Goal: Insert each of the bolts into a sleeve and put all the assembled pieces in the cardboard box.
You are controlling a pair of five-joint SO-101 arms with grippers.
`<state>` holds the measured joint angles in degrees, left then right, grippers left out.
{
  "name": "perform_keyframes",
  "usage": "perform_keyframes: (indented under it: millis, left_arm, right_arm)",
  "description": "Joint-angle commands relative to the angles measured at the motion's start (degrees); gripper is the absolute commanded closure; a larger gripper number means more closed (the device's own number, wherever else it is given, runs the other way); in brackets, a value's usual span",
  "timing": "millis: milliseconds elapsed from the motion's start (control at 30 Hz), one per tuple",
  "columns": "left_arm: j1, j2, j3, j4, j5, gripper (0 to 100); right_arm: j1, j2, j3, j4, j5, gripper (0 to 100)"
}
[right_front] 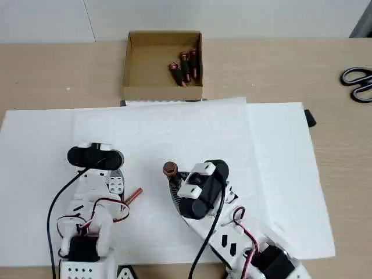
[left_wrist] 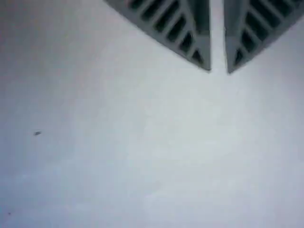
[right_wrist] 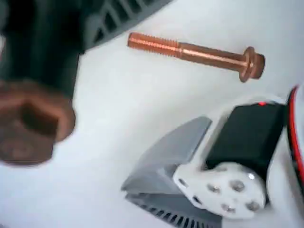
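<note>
A copper bolt [right_front: 135, 196] [right_wrist: 194, 52] lies loose on the white paper, just beside the left arm's wrist. My left gripper [left_wrist: 218, 71] [right_wrist: 127, 187] hovers over bare paper, shut, with nothing between its grey fingers. My right gripper [right_front: 172, 178] sits at the centre front, shut on a sleeve [right_front: 170, 169] [right_wrist: 33, 123] whose copper-coloured end faces up. The cardboard box [right_front: 132, 64] stands at the back with several assembled pieces [right_front: 185, 67] in its right half.
White paper sheets [right_front: 273, 151] cover most of the table. Scissors [right_front: 357, 83] lie at the far right edge, and a small black object [right_front: 310, 118] rests at the paper's right border. Cables [right_front: 64, 197] trail along both arms.
</note>
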<state>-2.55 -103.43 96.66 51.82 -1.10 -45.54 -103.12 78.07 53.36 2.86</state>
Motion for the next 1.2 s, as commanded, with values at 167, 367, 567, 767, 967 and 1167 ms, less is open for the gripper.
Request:
perform_keyframes:
  millis: [167,367,567,767,967,1167]
  left_arm:
    - [-0.88,-0.53,-0.31,-0.79,-1.85,99]
    - [-1.41,-0.62,-0.48,0.26,-1.85,99]
    - [-1.41,-0.62,-0.48,0.26,-1.85,99]
    - [-1.41,-0.62,-0.48,0.26,-1.85,99]
    - [-1.41,-0.62,-0.48,0.26,-1.85,99]
    - [-1.41,-0.62,-0.48,0.26,-1.85,99]
  right_arm:
    - [0.57,-0.48,1.76,-1.89,-0.09,99.7]
    - [0.57,-0.48,1.93,-2.07,-0.09,99.7]
    - [6.73,0.13,1.41,-5.05,0.44,99.7]
    - [10.95,0.22,0.79,-7.6,0.18,99.7]
    - [11.12,0.31,-0.18,-7.6,0.44,99.7]
    - [11.47,11.82,-9.14,-8.22,1.14,99.8]
